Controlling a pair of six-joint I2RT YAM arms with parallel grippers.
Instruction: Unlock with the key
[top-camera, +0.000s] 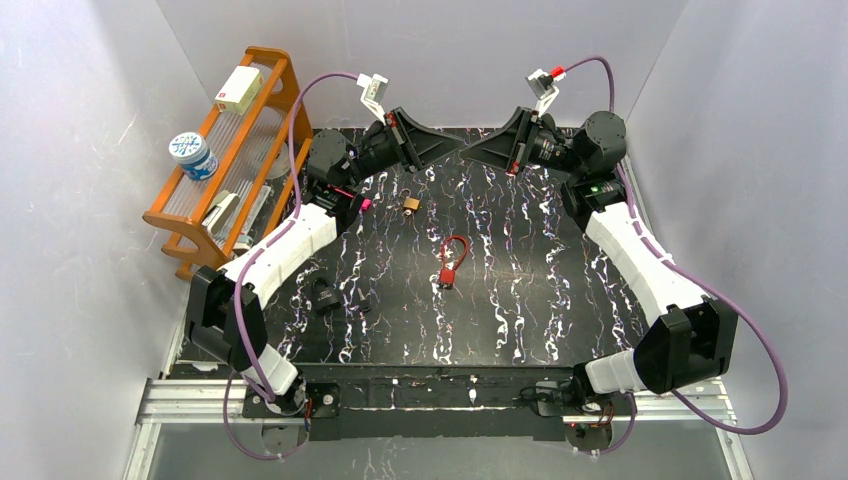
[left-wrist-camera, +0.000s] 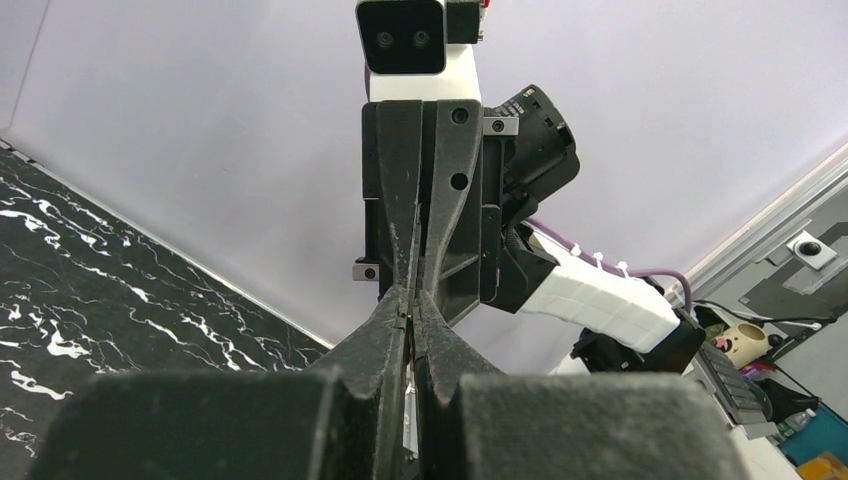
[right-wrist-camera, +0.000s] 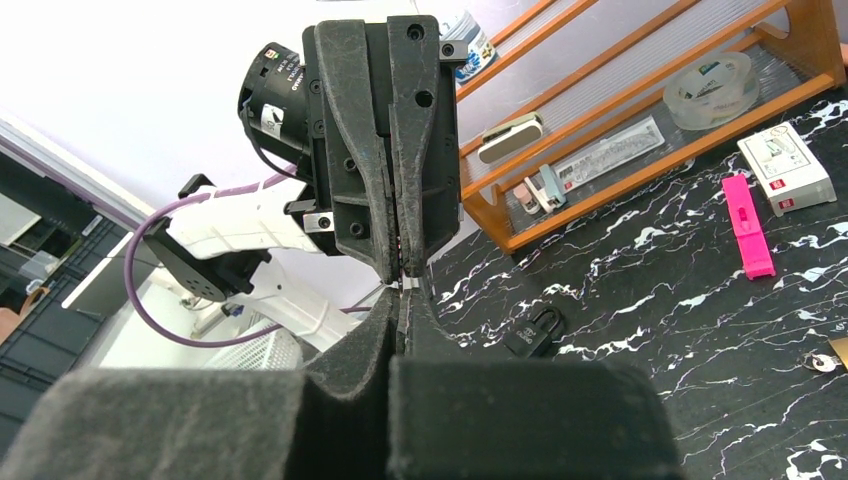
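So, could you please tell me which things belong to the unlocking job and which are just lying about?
Job: red padlock, brass padlock, black padlock, small metal piece, perhaps the key.
Lying about: pink stick, white box, tape roll, wooden rack.

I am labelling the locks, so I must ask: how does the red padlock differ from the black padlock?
Colour: the red padlock has a red body and shackle; the black padlock has a dark body. Shackle: the red padlock's is a long loop, the black padlock's is short. Place: the red padlock lies near the middle of the table, the black padlock toward its left side. Both lie flat on it.
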